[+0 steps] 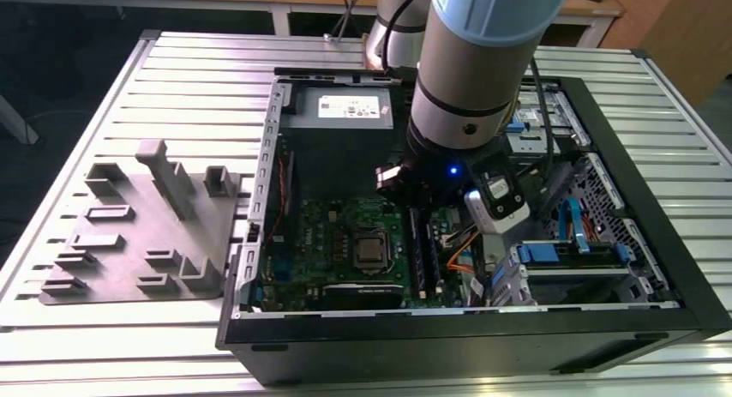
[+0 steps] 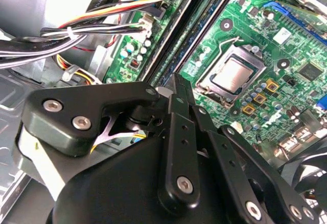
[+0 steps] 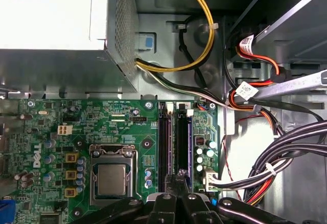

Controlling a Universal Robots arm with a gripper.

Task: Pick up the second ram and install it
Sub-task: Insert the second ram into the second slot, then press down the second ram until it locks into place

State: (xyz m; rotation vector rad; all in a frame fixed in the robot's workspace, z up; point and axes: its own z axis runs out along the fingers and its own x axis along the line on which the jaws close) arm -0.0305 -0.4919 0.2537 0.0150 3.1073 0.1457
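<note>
A: Largest first. Exterior view: slatted tabletop (image 1: 171, 71), open computer case (image 1: 640, 243) on it, arm (image 1: 464, 97) reaching down into the case. At nine o'clock from the case, on the exterior view's left, a grey fixture plate (image 1: 115, 243) with upright blocks. Neither wrist view takes in the plate or the tabletop.

B: And the wrist views give?

A: Detail inside the case. First wrist view: power supply box (image 3: 56, 29), yellow and black cables (image 3: 199, 55), green motherboard (image 3: 102, 116), processor socket (image 3: 111, 179), two long black slots side by side. Second wrist view looks along the claw's linkage onto the same board from a slant.

B: The claw?

A: Claw (image 3: 180, 177) (image 2: 175, 81) is closed down to a narrow tip, poised over one end of the slot pair. I make out nothing pinched between the fingers.

B: The second ram?

A: Second ram (image 3: 183, 142) (image 2: 196, 35) (image 1: 419, 255) reads as a long, thin, dark green-black strip on edge in the slot farther from the socket, directly beneath the tip. Contact between tip and stick: cannot tell. In the exterior view it sits at three o'clock from the socket.
</note>
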